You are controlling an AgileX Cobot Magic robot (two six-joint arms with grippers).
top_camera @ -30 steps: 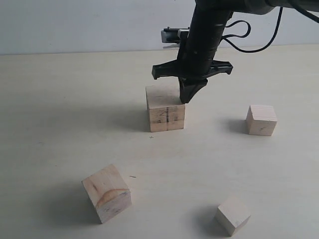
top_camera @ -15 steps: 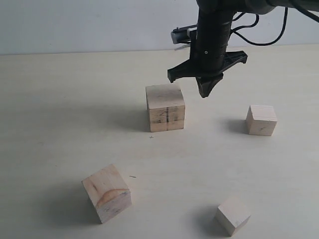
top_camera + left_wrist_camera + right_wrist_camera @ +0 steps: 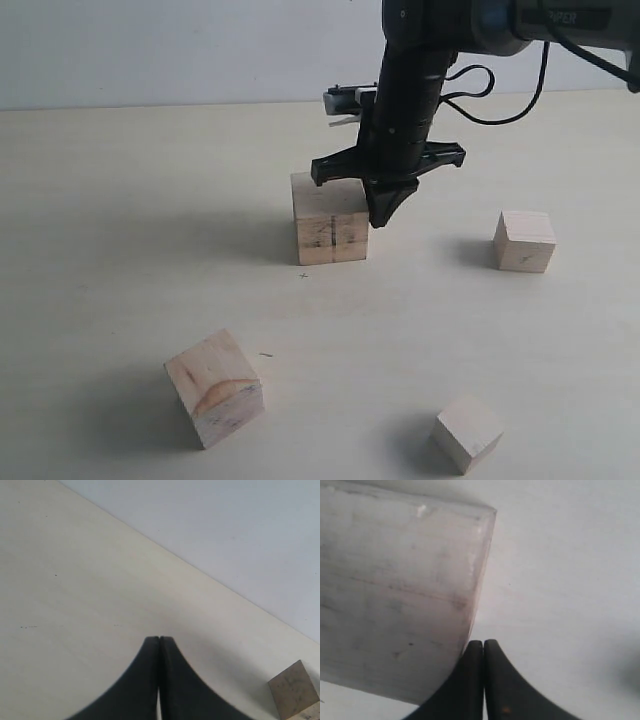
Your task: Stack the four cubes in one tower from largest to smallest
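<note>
My right gripper [image 3: 385, 208] is closed tight and empty, its tip just beside the right edge of the seamed largest cube [image 3: 328, 225]; my left gripper [image 3: 159, 641] is likewise closed, empty; the reddish-grained cube [image 3: 214, 388], small cube [image 3: 524, 241] and smallest cube [image 3: 466, 432] lie well apart on the worktop [image 3: 120, 200].

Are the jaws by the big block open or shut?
Shut. The right wrist view shows both jaws pressed together, nothing between them, beside the largest cube.
</note>
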